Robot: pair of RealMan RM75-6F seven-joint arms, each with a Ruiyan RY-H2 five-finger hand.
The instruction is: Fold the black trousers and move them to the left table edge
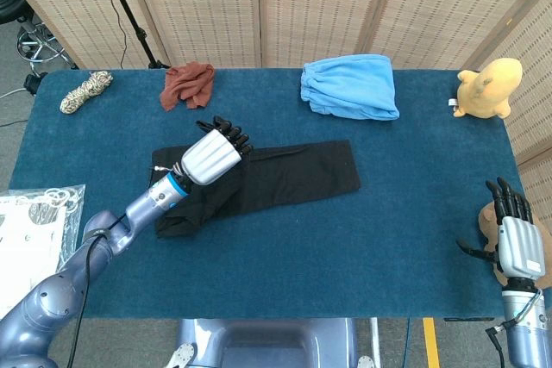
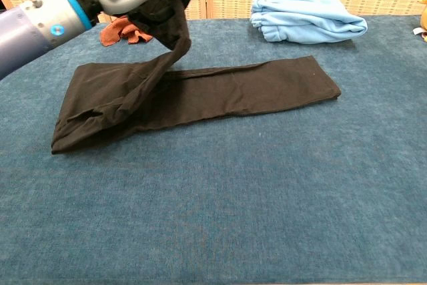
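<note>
Partly hidden, left hand (image 1: 210, 155) grips trousers (image 1: 293, 178) (waist end).

Black trousers (image 1: 285, 174), long flat strip mid-table; one end lifted, draped back over itself

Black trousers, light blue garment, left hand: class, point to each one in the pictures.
black trousers (image 2: 267, 88): chest view, flat leg part.
light blue garment (image 1: 349, 85): head view, its middle.
left hand (image 1: 211, 154): head view, back of hand.

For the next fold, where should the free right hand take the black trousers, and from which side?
Probably the cuff end of the trousers: it lies flat, free and nearest the right hand. Come from the right, pinching the edge from above. The left hand holds the waist end lifted.
</note>
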